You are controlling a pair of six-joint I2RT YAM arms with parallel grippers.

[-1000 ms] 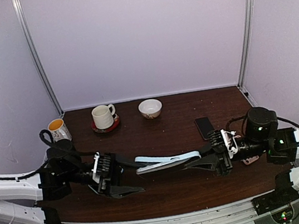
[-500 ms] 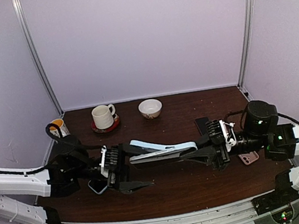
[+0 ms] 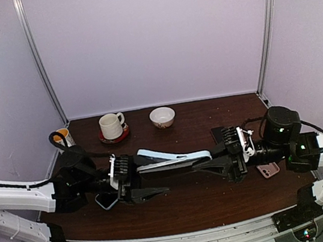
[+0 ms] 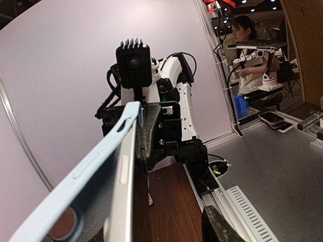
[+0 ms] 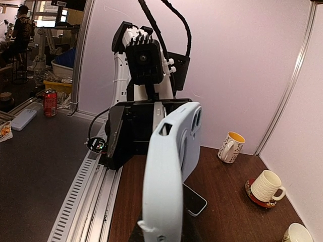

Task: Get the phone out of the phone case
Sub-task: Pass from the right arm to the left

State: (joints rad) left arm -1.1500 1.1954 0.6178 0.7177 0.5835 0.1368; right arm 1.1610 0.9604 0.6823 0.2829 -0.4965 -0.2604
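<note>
At the left, the left gripper (image 3: 148,176) has its jaws spread. Its upper finger lies by the left end of the phone case (image 3: 176,157) and its lower finger hangs well clear beneath, so it grips nothing. Just under this gripper a phone (image 3: 103,201) lies flat on the brown table (image 3: 175,128), apart from the case. The light blue case is held up off the table between the two arms. Its long axis runs left to right, with the left end a little higher in the overhead view. The camera-cutout end points toward the left arm and the plain end points right. There the right gripper (image 3: 210,161) is clenched on the case's right end. Whether anything sits inside the case cannot be told.
</note>
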